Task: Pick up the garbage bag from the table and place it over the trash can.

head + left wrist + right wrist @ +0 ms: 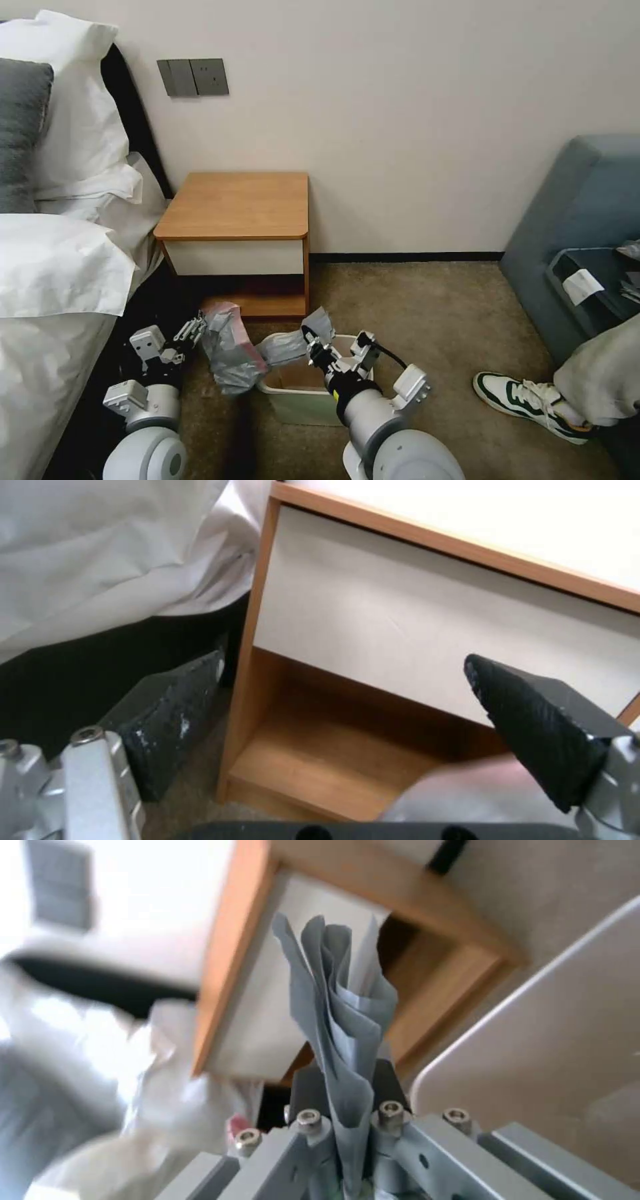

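One garbage bag (pixel 233 357), one trash can (pixel 303 393), one desk (pixel 237 207). Right claw (pixel 312 339) pinches bag strip above can; left claw (pixel 197 328) spread wide beside bag.

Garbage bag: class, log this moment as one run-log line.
garbage bag: off table, beside trash can | right gripper: shut on bag | left gripper: open

both arms stretched forward and low, left gripper (pixel 198 328) with its fingers (pixel 175 720) spread wide — nothing between them, right gripper (pixel 312 339) pinched tight on a grey strip of the garbage bag (pixel 230 353), wrist angled inward
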Robot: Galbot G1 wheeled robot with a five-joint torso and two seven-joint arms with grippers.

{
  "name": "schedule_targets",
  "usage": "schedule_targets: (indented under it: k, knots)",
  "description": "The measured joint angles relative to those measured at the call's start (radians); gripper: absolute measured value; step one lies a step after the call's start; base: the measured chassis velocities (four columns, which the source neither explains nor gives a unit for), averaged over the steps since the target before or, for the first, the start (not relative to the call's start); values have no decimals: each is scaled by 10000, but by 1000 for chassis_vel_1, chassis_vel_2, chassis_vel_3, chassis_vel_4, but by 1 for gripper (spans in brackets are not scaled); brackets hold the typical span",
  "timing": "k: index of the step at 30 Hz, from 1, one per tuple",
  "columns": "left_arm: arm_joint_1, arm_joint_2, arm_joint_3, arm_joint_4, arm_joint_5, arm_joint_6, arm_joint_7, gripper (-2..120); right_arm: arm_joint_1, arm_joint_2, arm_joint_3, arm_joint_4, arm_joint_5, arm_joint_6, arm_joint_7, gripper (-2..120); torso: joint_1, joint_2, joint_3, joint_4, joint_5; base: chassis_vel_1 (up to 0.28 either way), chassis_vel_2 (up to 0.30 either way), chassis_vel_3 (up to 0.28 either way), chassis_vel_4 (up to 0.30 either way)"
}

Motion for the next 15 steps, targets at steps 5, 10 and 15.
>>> schedule_targets:
  k: [5,10,15]
  knots:
    - [10,-6,10,-1,27,0,3,95,-109,140,147,-459,-472,133,675,0,0,0,1,0,0,0,0,0,0]
    - [30,-18,62,0,58,0,12,95,-259,59,175,-740,-816,-11,1022,0,0,-2,1,0,0,0,0,0,0]
    - [9,-15,99,33,76,-6,18,95,-204,63,175,-1065,-925,-312,1316,0,0,-2,1,-1,1,0,0,0,0]
